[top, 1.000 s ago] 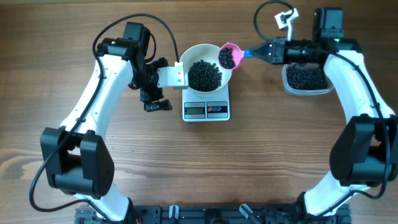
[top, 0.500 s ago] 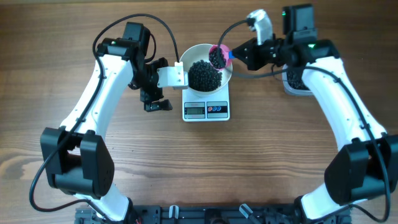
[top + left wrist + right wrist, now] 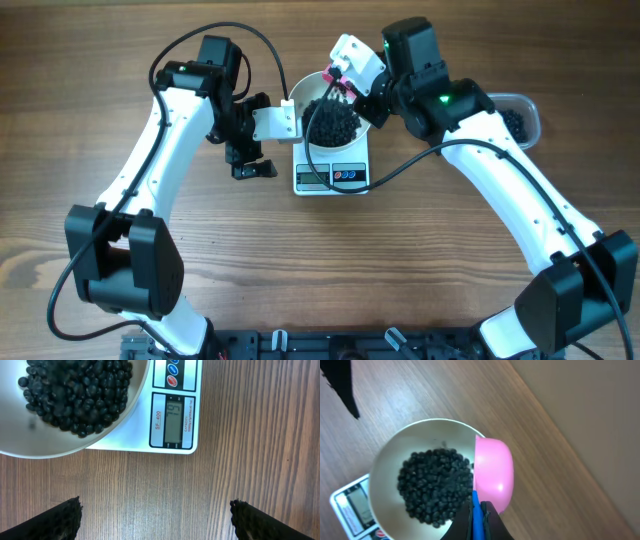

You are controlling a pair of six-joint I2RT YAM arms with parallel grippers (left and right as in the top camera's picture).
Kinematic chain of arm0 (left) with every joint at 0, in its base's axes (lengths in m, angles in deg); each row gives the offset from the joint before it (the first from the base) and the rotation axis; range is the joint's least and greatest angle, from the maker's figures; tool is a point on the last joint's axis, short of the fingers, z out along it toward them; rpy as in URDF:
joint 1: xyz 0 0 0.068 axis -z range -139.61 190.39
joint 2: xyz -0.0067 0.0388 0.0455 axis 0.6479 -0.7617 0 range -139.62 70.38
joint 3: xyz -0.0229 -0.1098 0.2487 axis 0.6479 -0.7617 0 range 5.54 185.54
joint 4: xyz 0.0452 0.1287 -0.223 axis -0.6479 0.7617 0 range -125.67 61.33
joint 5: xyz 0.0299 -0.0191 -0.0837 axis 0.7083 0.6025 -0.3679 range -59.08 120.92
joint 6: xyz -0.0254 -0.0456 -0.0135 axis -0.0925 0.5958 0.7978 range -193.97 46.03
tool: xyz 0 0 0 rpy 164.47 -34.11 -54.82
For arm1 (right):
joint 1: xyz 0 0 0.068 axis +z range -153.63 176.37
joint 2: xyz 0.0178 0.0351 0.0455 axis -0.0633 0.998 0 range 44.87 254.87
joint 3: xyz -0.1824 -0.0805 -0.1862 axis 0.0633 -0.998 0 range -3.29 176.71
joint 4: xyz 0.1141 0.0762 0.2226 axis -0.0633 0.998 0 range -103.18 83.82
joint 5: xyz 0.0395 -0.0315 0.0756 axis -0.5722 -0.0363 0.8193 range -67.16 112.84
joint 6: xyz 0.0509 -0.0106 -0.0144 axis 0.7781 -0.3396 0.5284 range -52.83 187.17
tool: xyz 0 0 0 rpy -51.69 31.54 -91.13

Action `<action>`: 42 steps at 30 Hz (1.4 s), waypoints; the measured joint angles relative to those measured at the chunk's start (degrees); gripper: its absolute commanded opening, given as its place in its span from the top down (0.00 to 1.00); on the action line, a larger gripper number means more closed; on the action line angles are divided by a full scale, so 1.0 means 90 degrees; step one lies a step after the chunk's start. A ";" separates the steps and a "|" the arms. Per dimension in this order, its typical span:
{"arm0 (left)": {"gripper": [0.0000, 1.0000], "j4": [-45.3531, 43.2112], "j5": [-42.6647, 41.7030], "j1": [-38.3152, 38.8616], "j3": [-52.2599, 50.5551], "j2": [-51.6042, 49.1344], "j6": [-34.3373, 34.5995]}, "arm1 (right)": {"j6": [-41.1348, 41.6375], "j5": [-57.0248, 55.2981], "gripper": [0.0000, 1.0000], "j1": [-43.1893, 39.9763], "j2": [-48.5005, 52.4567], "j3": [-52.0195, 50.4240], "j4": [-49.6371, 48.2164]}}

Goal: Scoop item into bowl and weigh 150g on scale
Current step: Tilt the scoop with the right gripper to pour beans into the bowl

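Note:
The white bowl (image 3: pixel 312 92) stands on the white scale (image 3: pixel 333 176) and holds a dark pile of the item (image 3: pixel 333 122). My right gripper (image 3: pixel 477 521) is shut on the blue handle of a pink scoop (image 3: pixel 494 472). The scoop is tipped on its side over the bowl's (image 3: pixel 387 467) back rim, above the beads (image 3: pixel 435 485). My left gripper (image 3: pixel 156 512) stands open and empty over bare wood. It sits just left of the scale (image 3: pixel 172 420) and the bowl (image 3: pixel 131 419). The scale's display is lit, its figures too small to read surely.
A clear plastic tub (image 3: pixel 517 115) with more black beads stands at the right, partly hidden by my right arm. The right arm (image 3: pixel 500 190) reaches across from the right, over the table, to the bowl.
My right arm has swung left from beside the tub to over the bowl. The scoop, which carried beads, has tipped over onto its side. The left arm has not moved.

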 measured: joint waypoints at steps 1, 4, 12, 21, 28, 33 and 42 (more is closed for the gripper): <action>0.00 0.0002 0.0000 0.0000 0.0000 0.0000 0.0000 | -0.0032 -0.0027 0.96 0.0010 0.0000 0.0002 -0.0002; 0.00 0.0002 0.0000 0.0000 0.0000 0.0000 0.0000 | -0.0078 -0.0090 0.96 0.0010 0.0000 0.0002 -0.0002; 0.00 0.0002 0.0000 0.0000 0.0000 0.0000 0.0000 | -0.0100 -0.0136 0.96 0.0010 0.0000 0.0002 -0.0002; 0.00 0.0000 0.0000 0.0000 0.0000 0.0000 0.0000 | -0.0153 0.0044 0.96 0.0010 -0.0002 0.0000 0.0080; 0.00 0.0002 0.0000 0.0000 0.0000 0.0000 -0.0002 | -0.0070 0.0206 0.96 0.0024 -0.0005 0.0002 0.0124; 0.00 0.0002 0.0000 0.0000 0.0000 0.0000 0.0000 | 0.0216 0.0236 0.96 0.0010 -0.0007 0.0000 0.0095; 0.00 0.0000 0.0000 0.0000 0.0000 0.0000 0.0000 | 0.2144 0.1627 0.96 -0.1158 -0.0007 0.0000 -0.0690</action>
